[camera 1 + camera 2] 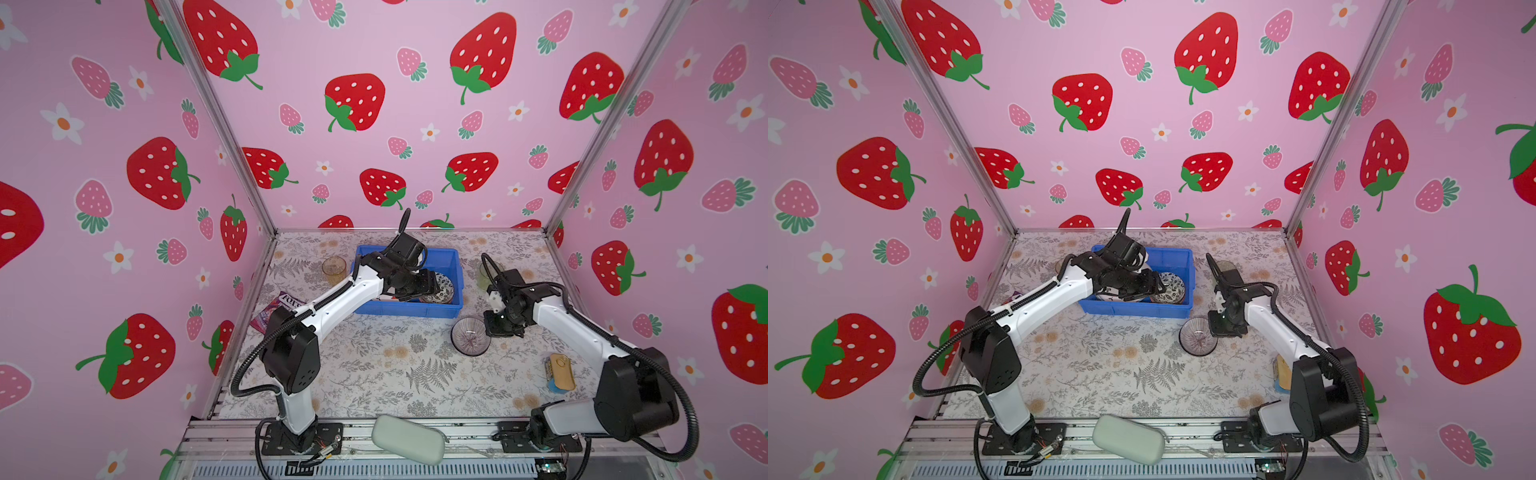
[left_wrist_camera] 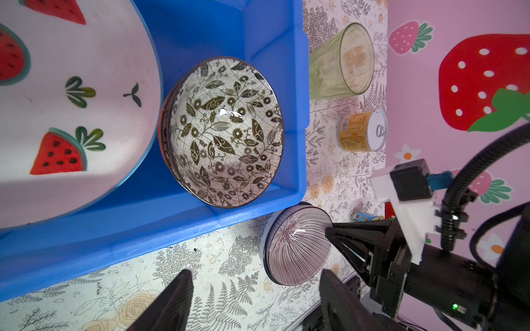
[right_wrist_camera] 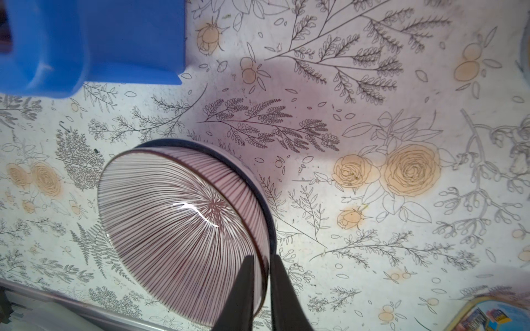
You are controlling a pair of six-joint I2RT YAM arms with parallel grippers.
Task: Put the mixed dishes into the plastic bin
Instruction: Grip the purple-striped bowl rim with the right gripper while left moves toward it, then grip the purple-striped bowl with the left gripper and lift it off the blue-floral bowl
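Pinching striped bowl by its rim: right tool; left tool gapes, apparently empty, near blue bin.

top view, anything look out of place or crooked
The pouch lies slantwise on the metal rails at the front edge, off the floral mat where the other things sit. Nothing looks spilled or broken.
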